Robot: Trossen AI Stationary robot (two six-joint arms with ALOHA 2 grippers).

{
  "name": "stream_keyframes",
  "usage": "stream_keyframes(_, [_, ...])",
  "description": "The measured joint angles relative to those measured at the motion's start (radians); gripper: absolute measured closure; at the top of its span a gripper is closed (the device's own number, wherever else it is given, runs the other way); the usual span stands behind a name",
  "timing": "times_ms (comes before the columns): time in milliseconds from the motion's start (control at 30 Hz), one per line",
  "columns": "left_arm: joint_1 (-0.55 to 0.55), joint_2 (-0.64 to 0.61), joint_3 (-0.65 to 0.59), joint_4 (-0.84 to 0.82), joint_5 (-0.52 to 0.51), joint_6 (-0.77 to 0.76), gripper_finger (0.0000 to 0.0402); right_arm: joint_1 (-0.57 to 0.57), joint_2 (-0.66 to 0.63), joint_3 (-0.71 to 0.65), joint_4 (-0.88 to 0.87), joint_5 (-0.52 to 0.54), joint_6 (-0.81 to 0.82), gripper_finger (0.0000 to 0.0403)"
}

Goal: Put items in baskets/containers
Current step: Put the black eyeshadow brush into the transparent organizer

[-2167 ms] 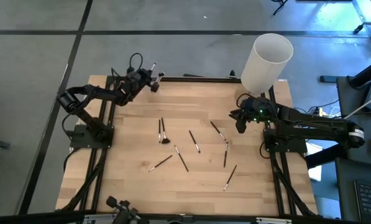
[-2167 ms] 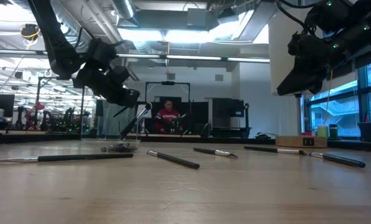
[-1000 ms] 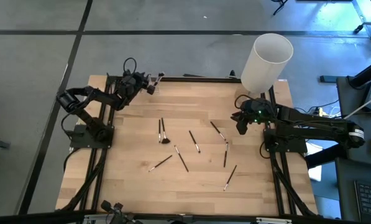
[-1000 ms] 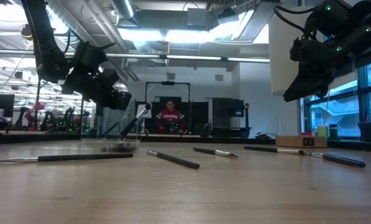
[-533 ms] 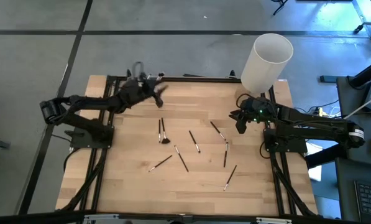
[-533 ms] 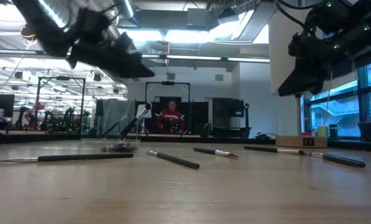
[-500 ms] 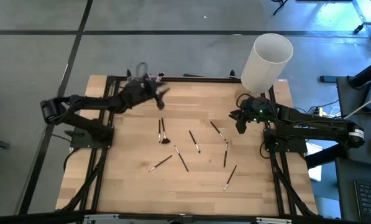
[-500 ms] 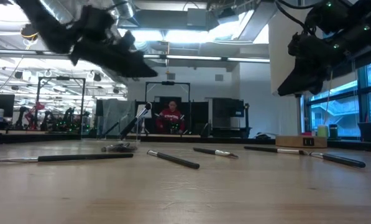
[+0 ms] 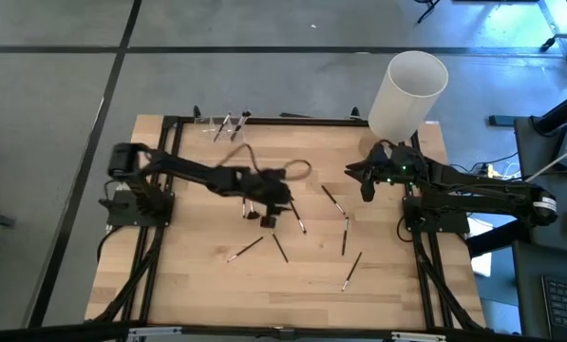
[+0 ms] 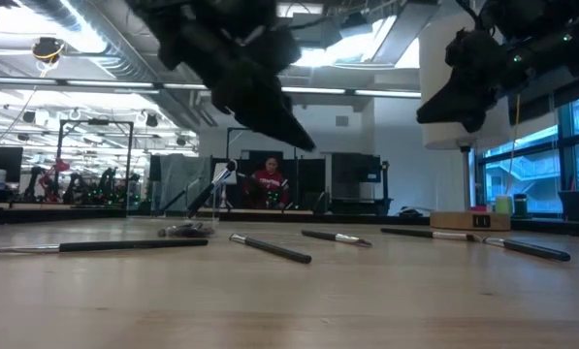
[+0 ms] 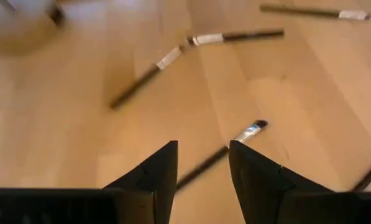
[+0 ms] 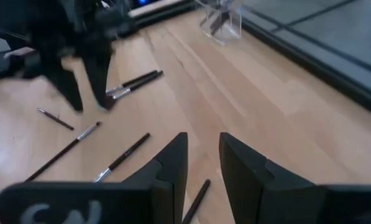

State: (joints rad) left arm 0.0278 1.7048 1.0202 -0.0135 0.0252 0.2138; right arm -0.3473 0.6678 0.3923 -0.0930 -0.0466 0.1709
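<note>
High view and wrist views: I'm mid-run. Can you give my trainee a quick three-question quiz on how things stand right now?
1. True or false: the left claw is open above a brush lying on the table.
2. Where does the clear container stand? A: at the table's back edge. B: at its front edge. C: in its middle.
3. Fill in the blank: the right claw hangs open and empty at the right side of the table, near the tall white ____.

Key: 1 true; 2 A; 3 cylinder.
</note>
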Motion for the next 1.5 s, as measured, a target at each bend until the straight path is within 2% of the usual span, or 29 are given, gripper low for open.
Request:
stream_keyframes(200, [-0.09, 0.139, 0.21, -0.294, -0.167, -0.227, 0.0261, -0.001, 0.0, 0.004, 0.036, 0.001, -0.033, 0.0311])
stream_keyframes(300, [-0.108, 0.177, 0.302, -0.368, -0.228, -0.339, 0.0261, -0.002, 0.0, 0.031, 0.038, 0.001, -0.047, 0.0311])
stream_keyframes(433, [-0.11, 0.23, 0.379, -0.224, -0.281, -0.365, 0.0261, -0.005, 0.0, 0.085, 0.0, 0.001, -0.027, 0.0311])
stream_keyframes(567, [-0.104, 0.318, 0.431, 0.035, -0.094, -0.242, 0.0261, -0.005, -0.002, 0.236, -0.262, 0.001, 0.004, 0.0311])
stream_keyframes(633, [-0.105, 0.389, 0.473, 0.103, -0.061, -0.234, 0.0261, -0.004, -0.003, 0.326, -0.411, 0.001, 0.004, 0.0311])
stream_keyframes(733, [-0.104, 0.495, 0.559, 0.156, -0.161, -0.334, 0.0261, -0.004, -0.007, 0.417, -0.559, 0.001, 0.006, 0.0311])
stream_keyframes(833, [-0.094, 0.6, 0.655, 0.166, -0.299, -0.452, 0.0261, -0.004, -0.035, 0.422, -0.582, 0.008, 0.005, 0.0311])
stream_keyframes(933, [-0.094, 0.691, 0.74, 0.152, -0.325, -0.487, 0.0261, -0.004, -0.056, 0.404, -0.583, 0.057, 0.001, 0.0311])
stream_keyframes(1067, [-0.098, 0.754, 0.857, 0.061, -0.279, -0.397, 0.0261, -0.004, -0.058, 0.402, -0.59, 0.145, -0.022, 0.0311])
stream_keyframes(1200, [-0.096, 0.757, 0.914, -0.019, -0.178, -0.286, 0.0261, -0.004, -0.058, 0.402, -0.59, 0.15, -0.04, 0.0311])
stream_keyframes(1367, [-0.108, 0.749, 0.941, -0.013, -0.047, -0.371, 0.0261, -0.004, -0.058, 0.402, -0.59, 0.151, -0.052, 0.0311])
stream_keyframes(1433, [-0.118, 0.746, 0.943, -0.012, -0.003, -0.298, 0.0261, -0.004, -0.058, 0.402, -0.59, 0.15, -0.064, 0.0311])
stream_keyframes(1500, [-0.129, 0.747, 0.935, -0.03, 0.01, -0.163, 0.0261, -0.004, -0.058, 0.402, -0.59, 0.15, -0.073, 0.0311])
